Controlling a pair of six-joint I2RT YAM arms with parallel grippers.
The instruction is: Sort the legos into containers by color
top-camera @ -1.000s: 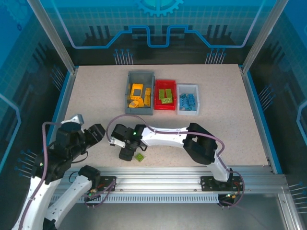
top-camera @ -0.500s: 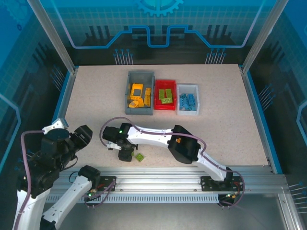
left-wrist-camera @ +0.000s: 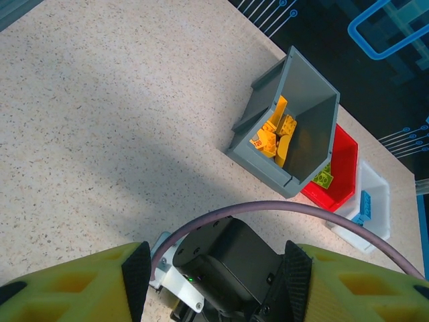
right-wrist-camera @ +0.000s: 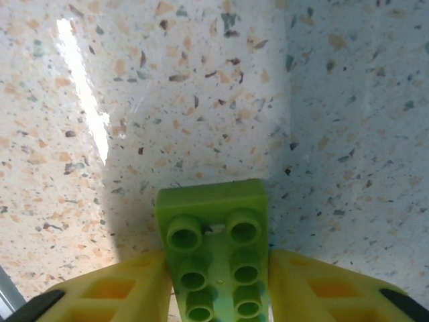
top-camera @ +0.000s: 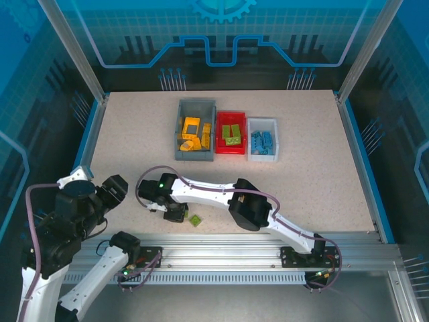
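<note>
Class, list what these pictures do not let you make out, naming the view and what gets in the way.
- Right wrist view: the lime green brick runs off the bottom edge between the fingers of the right pincer; its length is unknown.
- Left wrist view: the wall of the gray bin hides most of the red bin; its contents cannot be counted.
- Top view: the blue bricks in the white bin are too small to count.

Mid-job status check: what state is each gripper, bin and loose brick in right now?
left gripper: open, empty.
right gripper: shut on the green brick.
green brick: flat on the table, gripped at both sides.
gray bin: upright, holding orange bricks.
red bin: upright, holding green bricks.
white bin: upright, holding blue bricks.
</note>
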